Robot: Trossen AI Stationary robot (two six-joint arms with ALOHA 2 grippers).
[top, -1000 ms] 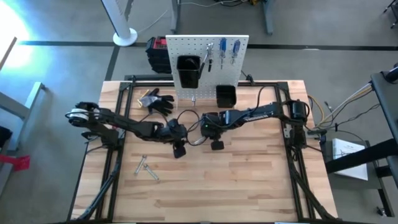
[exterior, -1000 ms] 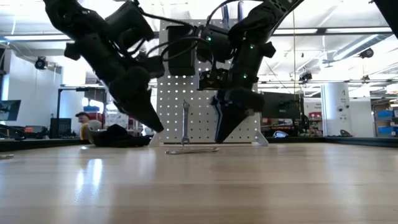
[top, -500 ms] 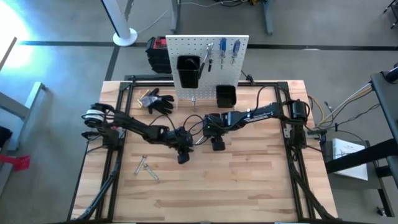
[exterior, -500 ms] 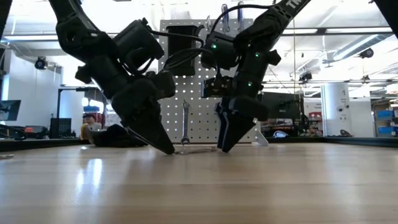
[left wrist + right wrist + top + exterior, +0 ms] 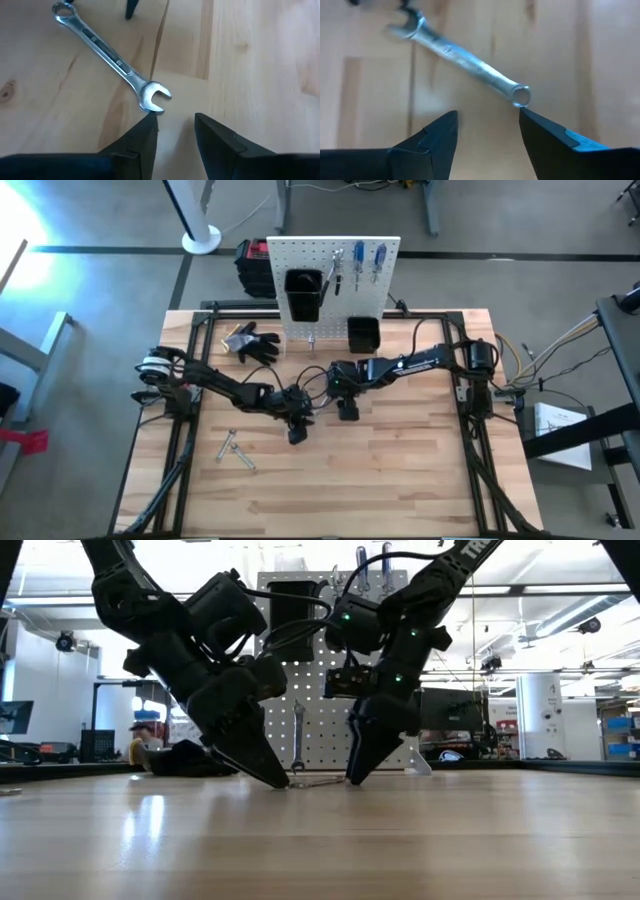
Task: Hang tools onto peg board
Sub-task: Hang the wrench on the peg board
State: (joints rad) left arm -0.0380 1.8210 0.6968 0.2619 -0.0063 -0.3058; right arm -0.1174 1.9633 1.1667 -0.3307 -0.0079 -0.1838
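A slim silver wrench (image 5: 107, 52) lies flat on the wooden table between my two grippers and also shows in the low view (image 5: 318, 780). My left gripper (image 5: 175, 122) stands open at the wrench's open-jaw end, fingertips down at the table (image 5: 280, 780). My right gripper (image 5: 487, 117) stands open at its ring end, fingertips also low (image 5: 352, 778). The white peg board (image 5: 335, 270) stands upright at the table's far edge with two black bins (image 5: 303, 295) and some tools (image 5: 358, 262) hung on it. My left gripper has one fingertip (image 5: 150, 122) right against the wrench's open-jaw end (image 5: 152, 100); I cannot tell whether it touches. My right gripper has one fingertip (image 5: 527, 117) just beside the wrench's ring end (image 5: 520, 95); I cannot tell whether it touches. The wrench lies flat on the table.
A second wrench (image 5: 297, 735) stands at the peg board's foot. Black gloves (image 5: 255, 345) lie at the far left of the table. Two small tools (image 5: 232, 448) lie near the left side. The near half of the table is bare wood (image 5: 400, 480).
My left gripper has come down and a little toward the table's right and near edge, tipping steeper, until its fingertips stand at the table beside the wrench's open-jaw end. The wrench has stayed flat on the table.
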